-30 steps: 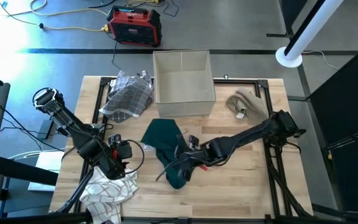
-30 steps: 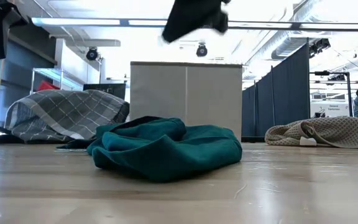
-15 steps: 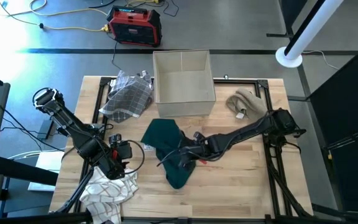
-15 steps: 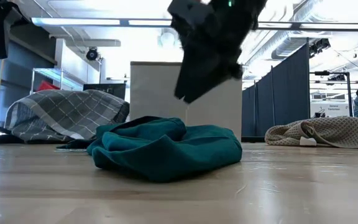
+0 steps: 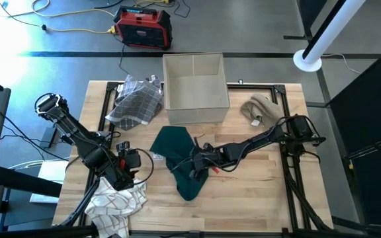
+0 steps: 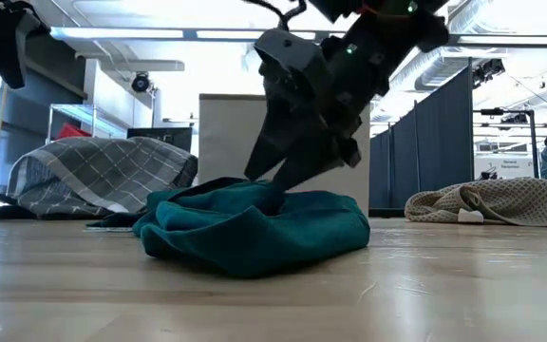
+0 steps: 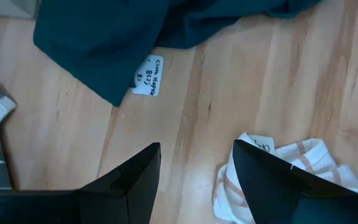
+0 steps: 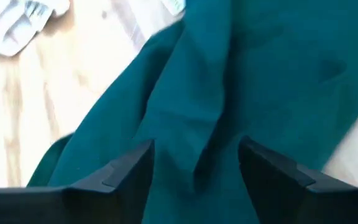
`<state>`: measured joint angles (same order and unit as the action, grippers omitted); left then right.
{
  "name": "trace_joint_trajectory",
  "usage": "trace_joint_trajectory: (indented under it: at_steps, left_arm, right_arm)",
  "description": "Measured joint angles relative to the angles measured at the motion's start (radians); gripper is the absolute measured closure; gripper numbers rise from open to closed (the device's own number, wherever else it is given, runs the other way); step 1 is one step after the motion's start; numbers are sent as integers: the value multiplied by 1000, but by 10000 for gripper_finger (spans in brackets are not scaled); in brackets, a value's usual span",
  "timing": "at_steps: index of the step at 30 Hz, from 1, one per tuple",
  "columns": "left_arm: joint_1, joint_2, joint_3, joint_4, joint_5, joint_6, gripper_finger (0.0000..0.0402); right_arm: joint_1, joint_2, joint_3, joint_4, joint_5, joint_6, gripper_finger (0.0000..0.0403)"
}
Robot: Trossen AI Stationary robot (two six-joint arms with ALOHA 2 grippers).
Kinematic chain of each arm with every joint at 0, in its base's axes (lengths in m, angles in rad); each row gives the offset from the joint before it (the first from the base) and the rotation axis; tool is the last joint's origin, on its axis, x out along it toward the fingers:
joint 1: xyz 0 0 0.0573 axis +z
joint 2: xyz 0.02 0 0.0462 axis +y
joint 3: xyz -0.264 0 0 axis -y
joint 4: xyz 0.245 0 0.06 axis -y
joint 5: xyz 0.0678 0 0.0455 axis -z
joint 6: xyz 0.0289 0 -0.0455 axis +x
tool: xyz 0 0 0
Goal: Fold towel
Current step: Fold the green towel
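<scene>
The teal towel (image 5: pixel 177 158) is lying crumpled mid-bench (image 5: pixel 256 198), soft and limp, likely best pinched at a corner or hem. The right gripper (image 6: pixel 288 176) is reaching into its folds, fingers spread. The left gripper (image 7: pixel 194 180) is waiting open above a white striped cloth (image 5: pixel 114 201).

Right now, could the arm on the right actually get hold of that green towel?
Probably yes. The right hand is open and right down at the teal towel, fingers pointing into the crumpled cloth, with nothing between them.
</scene>
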<state>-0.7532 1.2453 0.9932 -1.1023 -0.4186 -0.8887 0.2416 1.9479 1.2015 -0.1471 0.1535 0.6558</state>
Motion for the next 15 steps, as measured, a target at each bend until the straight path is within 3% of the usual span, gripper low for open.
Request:
trace_joint_trajectory:
  at_steps: [5,10,15]
  left_arm:
    - [0,0,0,0,-21,5,209]
    - [0,0,0,-1,-43,-14,209]
    - [0,0,0,0,-70,-16,209]
  right_arm:
    - [3,18,1,1,-52,34,257]
    - [8,12,2,52,-81,47,385]
    - [40,-2,132,-66,-101,-4,401]
